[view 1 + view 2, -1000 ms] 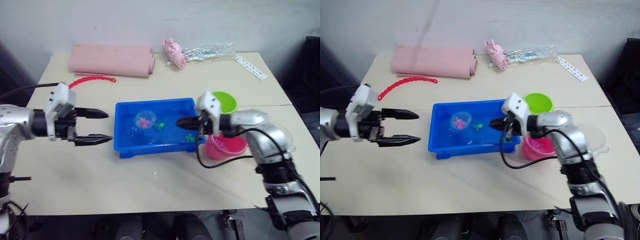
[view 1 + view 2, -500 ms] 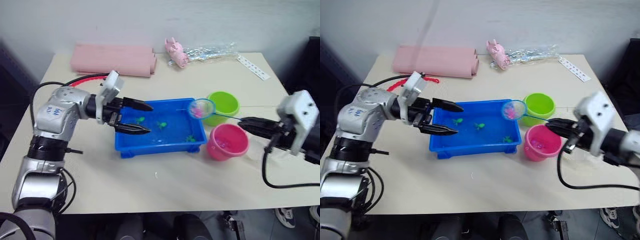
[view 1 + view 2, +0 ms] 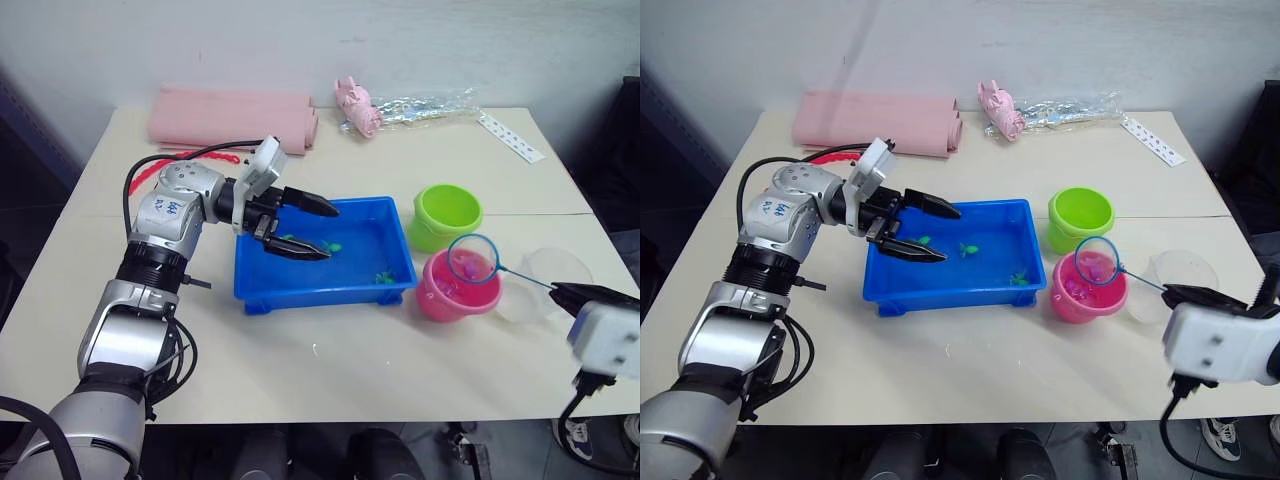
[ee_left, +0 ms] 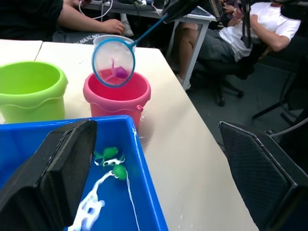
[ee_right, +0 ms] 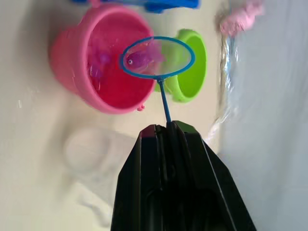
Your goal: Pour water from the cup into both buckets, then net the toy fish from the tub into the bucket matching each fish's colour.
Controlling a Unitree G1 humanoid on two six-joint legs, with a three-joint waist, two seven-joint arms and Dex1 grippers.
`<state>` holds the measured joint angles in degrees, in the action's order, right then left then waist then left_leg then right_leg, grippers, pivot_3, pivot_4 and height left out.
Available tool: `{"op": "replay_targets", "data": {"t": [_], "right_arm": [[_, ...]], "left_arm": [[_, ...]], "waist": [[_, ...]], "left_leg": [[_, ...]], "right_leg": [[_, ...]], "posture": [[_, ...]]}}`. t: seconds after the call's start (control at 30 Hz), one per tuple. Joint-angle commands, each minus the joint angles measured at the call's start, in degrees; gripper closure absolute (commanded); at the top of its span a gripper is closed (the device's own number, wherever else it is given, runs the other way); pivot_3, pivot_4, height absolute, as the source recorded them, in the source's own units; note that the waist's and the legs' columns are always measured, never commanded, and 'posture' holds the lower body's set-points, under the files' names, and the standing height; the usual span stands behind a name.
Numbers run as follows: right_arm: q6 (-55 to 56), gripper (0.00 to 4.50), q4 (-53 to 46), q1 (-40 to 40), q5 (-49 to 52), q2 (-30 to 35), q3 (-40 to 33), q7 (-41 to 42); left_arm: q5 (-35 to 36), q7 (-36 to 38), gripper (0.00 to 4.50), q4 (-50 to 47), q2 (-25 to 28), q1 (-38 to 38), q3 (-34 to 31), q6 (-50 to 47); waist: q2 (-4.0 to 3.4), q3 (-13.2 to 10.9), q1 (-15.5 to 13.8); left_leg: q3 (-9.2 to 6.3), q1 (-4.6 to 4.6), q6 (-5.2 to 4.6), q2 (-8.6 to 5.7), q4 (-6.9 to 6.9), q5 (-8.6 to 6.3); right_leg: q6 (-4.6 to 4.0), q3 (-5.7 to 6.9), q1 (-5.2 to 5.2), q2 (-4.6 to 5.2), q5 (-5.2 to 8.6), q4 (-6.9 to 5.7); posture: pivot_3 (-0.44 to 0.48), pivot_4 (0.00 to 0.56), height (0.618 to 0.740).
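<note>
My right gripper [image 3: 565, 292] is shut on the thin handle of the net [image 3: 474, 260]. The blue hoop hangs just above the pink bucket [image 3: 440, 297] with a pink fish [image 5: 139, 59] in its mesh. The lime green bucket [image 3: 446, 215] stands just behind the pink one. The blue tub [image 3: 320, 290] holds water and green fish [image 3: 332, 246], [image 3: 383, 277]. My left gripper [image 3: 332, 233] is open above the tub's left half, holding nothing. The clear cup [image 3: 545, 285] sits on the table to the right of the pink bucket.
A rolled pink cloth [image 3: 230, 118], a red bead chain [image 3: 190, 158], a pink toy with a clear bag [image 3: 400, 105] and a white strip [image 3: 508, 135] lie along the table's far side. Seated people [image 4: 231, 29] show beyond the table's right edge.
The net with the pink fish has moved from beside the green bucket to over the pink bucket as my right arm drew back. My left gripper has reached further right over the tub.
</note>
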<state>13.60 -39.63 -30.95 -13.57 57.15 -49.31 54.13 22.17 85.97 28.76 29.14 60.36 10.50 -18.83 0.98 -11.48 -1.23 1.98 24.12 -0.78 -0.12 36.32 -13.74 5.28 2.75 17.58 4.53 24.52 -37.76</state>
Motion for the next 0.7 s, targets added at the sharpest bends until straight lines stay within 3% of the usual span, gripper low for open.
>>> {"op": "replay_targets", "data": {"t": [0.03,0.3,0.47,0.53,0.7], "right_arm": [[19.2,4.50,5.7,0.5,-9.0,1.1,-2.9,-5.6],[29.9,4.50,15.0,4.7,-9.2,4.8,-3.3,-7.7],[28.6,4.50,17.1,7.0,-7.3,5.5,-2.0,-7.0],[23.8,4.50,16.9,7.9,-3.3,4.8,-0.9,-6.0],[4.0,4.50,16.2,17.3,17.3,12.3,6.1,0.2]], "left_arm": [[-0.2,2.6,0.07,0.1,-0.1,1.2,-1.0,0.9],[0.2,1.7,0.07,-1.7,0.2,-0.4,-1.3,0.4],[0.9,1.2,0.07,-4.0,0.5,-1.3,-1.9,-1.1],[0.8,0.9,0.07,-4.6,0.7,-1.6,-2.0,-1.2],[-1.6,0.2,0.07,-6.3,2.1,-4.1,-1.1,1.2]], "waist": [[0.00,0.0,0.0],[0.00,0.0,0.0],[0.00,0.0,0.0],[0.00,0.0,0.1],[-0.05,0.0,0.5]], "left_leg": [[-0.01,0.00,0.00,0.01,0.01,0.00],[-0.03,-0.01,0.01,0.03,0.05,0.01],[-0.06,0.00,0.01,0.06,0.05,0.01],[-0.06,0.00,0.01,0.05,0.06,0.01],[-0.04,-0.03,-0.01,0.07,0.15,0.02]], "right_leg": [[0.00,0.00,-0.01,0.00,0.00,-0.01],[0.00,0.01,-0.04,0.01,0.00,0.00],[-0.01,0.03,-0.05,-0.01,0.00,-0.03],[-0.01,0.03,-0.07,-0.01,0.00,-0.02],[-0.01,0.01,-0.10,0.00,0.00,-0.05]], "posture": [[0.000,0.150,0.740],[0.000,0.150,0.740],[0.000,0.150,0.740],[0.000,0.150,0.740],[0.000,0.150,0.740]]}}
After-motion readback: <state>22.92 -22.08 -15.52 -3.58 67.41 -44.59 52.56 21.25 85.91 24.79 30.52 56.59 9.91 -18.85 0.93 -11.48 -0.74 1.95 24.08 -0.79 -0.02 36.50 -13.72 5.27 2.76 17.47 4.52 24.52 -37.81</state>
